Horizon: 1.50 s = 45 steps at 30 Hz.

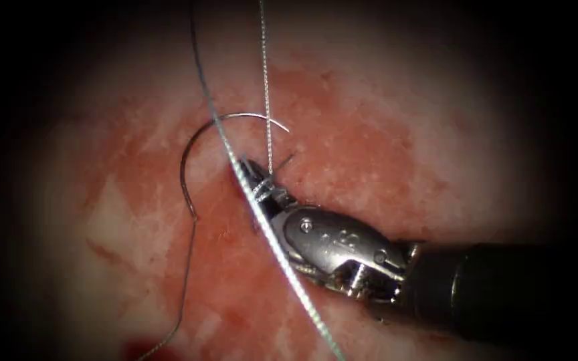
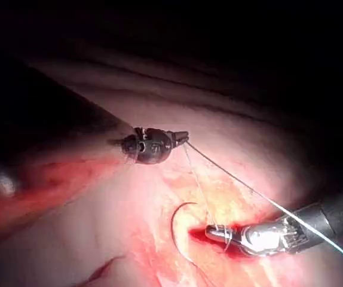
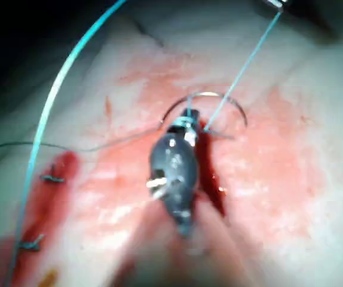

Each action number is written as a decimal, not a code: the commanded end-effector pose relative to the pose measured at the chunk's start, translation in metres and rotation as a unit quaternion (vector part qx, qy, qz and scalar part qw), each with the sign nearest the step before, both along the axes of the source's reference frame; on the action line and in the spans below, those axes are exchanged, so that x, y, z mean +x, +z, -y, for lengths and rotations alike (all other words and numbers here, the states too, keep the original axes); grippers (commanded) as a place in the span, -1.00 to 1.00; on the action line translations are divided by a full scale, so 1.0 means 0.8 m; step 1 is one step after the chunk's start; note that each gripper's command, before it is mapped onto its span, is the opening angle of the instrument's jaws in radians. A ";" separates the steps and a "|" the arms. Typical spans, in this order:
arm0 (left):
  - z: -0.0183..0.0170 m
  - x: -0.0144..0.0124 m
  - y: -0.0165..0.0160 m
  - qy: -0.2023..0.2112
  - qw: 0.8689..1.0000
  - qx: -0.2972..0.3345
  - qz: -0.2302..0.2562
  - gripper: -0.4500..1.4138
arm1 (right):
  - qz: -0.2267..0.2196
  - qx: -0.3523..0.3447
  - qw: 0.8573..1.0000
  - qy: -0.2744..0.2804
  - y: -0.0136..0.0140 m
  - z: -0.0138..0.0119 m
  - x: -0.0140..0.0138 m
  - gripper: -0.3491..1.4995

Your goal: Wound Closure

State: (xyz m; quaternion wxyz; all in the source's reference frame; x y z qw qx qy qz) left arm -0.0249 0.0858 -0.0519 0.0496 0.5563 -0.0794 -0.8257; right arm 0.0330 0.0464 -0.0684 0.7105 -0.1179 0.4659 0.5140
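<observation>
We see the right gripper point(image 1: 257, 175) wrapped in thread point(image 1: 266, 80), jaws indistinct, left gripper point(image 2: 180, 137) holding thread taut, needle point(image 1: 199, 144) free on tissue point(image 1: 382, 134).

right gripper point(image 1: 257, 175): shiny metal | needle point(image 1: 195, 144): polished steel | thread point(image 1: 266, 80): braided, matt | tissue point(image 1: 382, 154): wet, glossy

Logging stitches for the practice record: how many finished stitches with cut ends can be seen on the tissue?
2. In the right wrist view, one stitch and a second stitch sit along the red fluid, away from the right tool. Others may be hidden.
</observation>
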 end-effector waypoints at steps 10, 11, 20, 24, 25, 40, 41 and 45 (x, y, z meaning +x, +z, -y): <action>-0.0069 -0.0016 -0.0007 -0.007 1.000 -0.007 -0.007 -0.89 | 0.008 0.004 1.000 -0.026 -0.0013 0.0085 -0.0005 -1.00; -0.0071 -0.0017 -0.0006 -0.008 1.000 -0.008 -0.008 -0.89 | 0.008 0.005 1.000 -0.028 -0.0014 0.0090 -0.0004 -1.00; -0.0103 -0.0033 0.0000 -0.001 0.998 -0.049 -0.026 -0.89 | 0.004 0.007 0.999 -0.042 -0.0017 0.0103 -0.0001 -1.00; -0.0104 -0.0043 0.0002 -0.028 0.999 -0.004 -0.045 -0.89 | 0.003 0.007 0.999 -0.047 -0.0017 0.0100 -0.0001 -1.00; -0.0102 -0.0044 0.0003 -0.030 0.998 0.008 -0.057 -0.89 | 0.003 0.007 0.999 -0.047 -0.0017 0.0101 -0.0001 -1.00; -0.0126 -0.0042 -0.0008 -0.026 0.991 -0.085 -0.096 -0.89 | 0.007 0.009 0.998 -0.069 -0.0027 0.0151 0.0000 -1.00; -0.0123 -0.0043 -0.0008 -0.027 0.991 -0.085 -0.097 -0.89 | 0.007 0.009 0.998 -0.070 -0.0028 0.0151 0.0000 -1.00; -0.0103 -0.0048 0.0001 -0.031 0.992 -0.070 -0.104 -0.89 | 0.007 0.010 0.998 -0.069 -0.0026 0.0148 -0.0002 -1.00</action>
